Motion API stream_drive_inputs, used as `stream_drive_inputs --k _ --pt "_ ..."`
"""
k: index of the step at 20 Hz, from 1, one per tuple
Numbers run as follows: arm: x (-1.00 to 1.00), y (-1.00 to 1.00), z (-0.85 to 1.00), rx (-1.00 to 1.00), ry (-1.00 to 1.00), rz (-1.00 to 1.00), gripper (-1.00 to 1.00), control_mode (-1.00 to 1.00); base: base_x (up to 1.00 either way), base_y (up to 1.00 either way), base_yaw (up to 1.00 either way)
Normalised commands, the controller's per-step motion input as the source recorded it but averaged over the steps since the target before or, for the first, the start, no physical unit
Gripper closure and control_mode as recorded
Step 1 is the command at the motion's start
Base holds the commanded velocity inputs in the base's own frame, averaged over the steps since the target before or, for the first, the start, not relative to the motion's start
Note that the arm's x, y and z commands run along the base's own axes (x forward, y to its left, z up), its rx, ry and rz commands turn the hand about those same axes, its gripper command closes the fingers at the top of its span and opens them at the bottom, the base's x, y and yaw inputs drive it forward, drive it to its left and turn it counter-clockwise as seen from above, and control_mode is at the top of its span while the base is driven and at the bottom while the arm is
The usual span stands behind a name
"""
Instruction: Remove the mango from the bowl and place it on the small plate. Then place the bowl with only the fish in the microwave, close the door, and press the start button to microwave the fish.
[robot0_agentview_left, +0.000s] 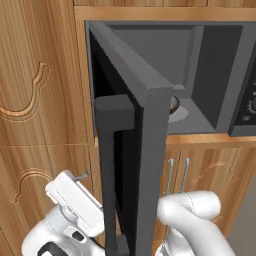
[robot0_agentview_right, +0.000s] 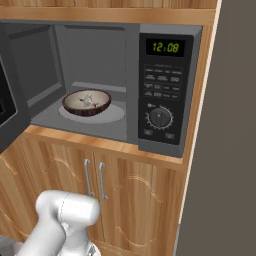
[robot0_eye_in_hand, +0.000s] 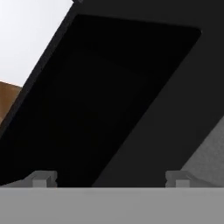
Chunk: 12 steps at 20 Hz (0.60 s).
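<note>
- Two small pale grey fingers (robot0_eye_in_hand: 112, 178) stand spread wide apart at the bottom of the hand view, pinching nothing; close ahead of them is the black glass window of the wide dark grey microwave door (robot0_eye_in_hand: 109, 87), with its grey frame running slantwise to the right
- From the left base view that door (robot0_agentview_left: 145, 150) stands swung out, nearly edge-on, its long vertical bar handle (robot0_agentview_left: 107, 175) facing left; the white hand sits low beside the handle, and whether it touches the door I cannot tell
- Inside the large dark grey built-in microwave (robot0_agentview_right: 165, 35), the shallow round bowl, dark brown outside and pale inside (robot0_agentview_right: 86, 102), rests on the pale round turntable, well apart from the fingers
- A small pale grey-white lumpy piece of fish (robot0_agentview_right: 88, 100) lies in the bowl
- The control panel at right shows a green clock display (robot0_agentview_right: 165, 48), rows of buttons and a round dial (robot0_agentview_right: 159, 118)
- The oven sits in a wooden wall unit, on a wooden shelf above cabinet doors with two slim metal handles (robot0_agentview_right: 95, 179)
- The open door stands between the left base camera and most of the bowl
</note>
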Motion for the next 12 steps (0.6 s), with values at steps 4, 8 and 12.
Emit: stream_drive_inputs --k 4,8,12 --pt "0.00 -0.69 0.62 0.21 -0.11 0.04 -1.00 -1.00 0.00 0.00 0.00" --pt "0.00 -0.85 0.33 0.29 -0.10 0.13 -1.00 -1.00 0.00 0.00 0.00" --pt "0.00 -0.81 0.25 0.27 -0.06 0.19 -1.00 -1.00 0.00 0.00 0.00"
